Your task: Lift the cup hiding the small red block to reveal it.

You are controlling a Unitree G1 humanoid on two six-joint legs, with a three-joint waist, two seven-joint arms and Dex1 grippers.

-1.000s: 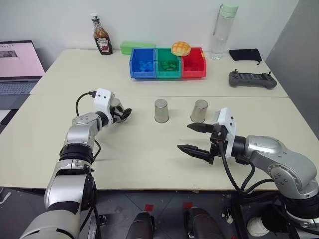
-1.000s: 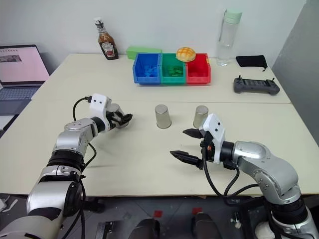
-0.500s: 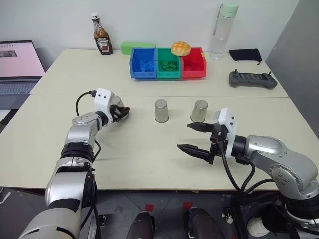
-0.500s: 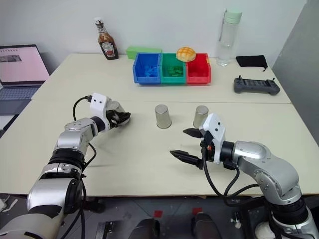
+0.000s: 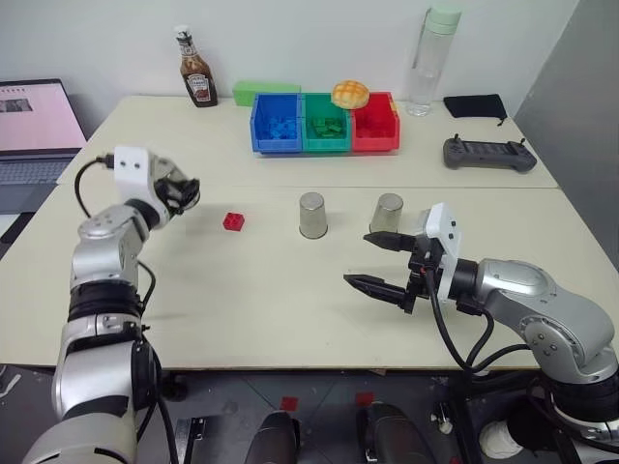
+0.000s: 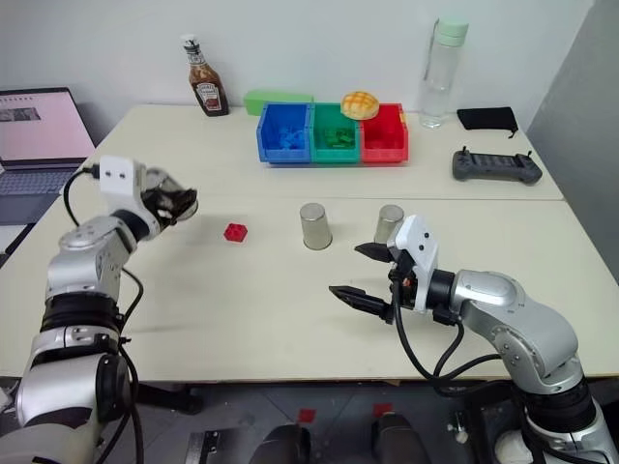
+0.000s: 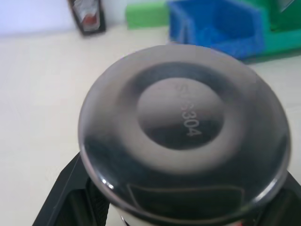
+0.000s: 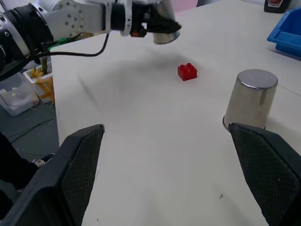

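My left gripper (image 5: 184, 196) is shut on a small steel cup (image 7: 183, 127), held tilted above the table at the left. The cup's round base faces the left wrist camera. The small red block (image 5: 233, 221) lies uncovered on the table, just right of the lifted cup, and also appears as the red block (image 8: 187, 71) in the right wrist view. Two more steel cups (image 5: 311, 215) (image 5: 388, 213) stand upside down mid-table. My right gripper (image 5: 358, 259) hovers open in front of the right-hand cup, holding nothing.
Blue (image 5: 279, 124), green (image 5: 327, 126) and red bins (image 5: 375, 126) line the back, with a bun (image 5: 350, 93) on them. A ketchup bottle (image 5: 197, 79), clear bottle (image 5: 426, 63), controller (image 5: 488, 153) and black pouch (image 5: 476, 104) stand behind. A laptop (image 5: 39, 126) sits far left.
My left gripper shut on the leftmost cup, then lifted it up and to the left, uncovering the red block. The right arm stayed still.
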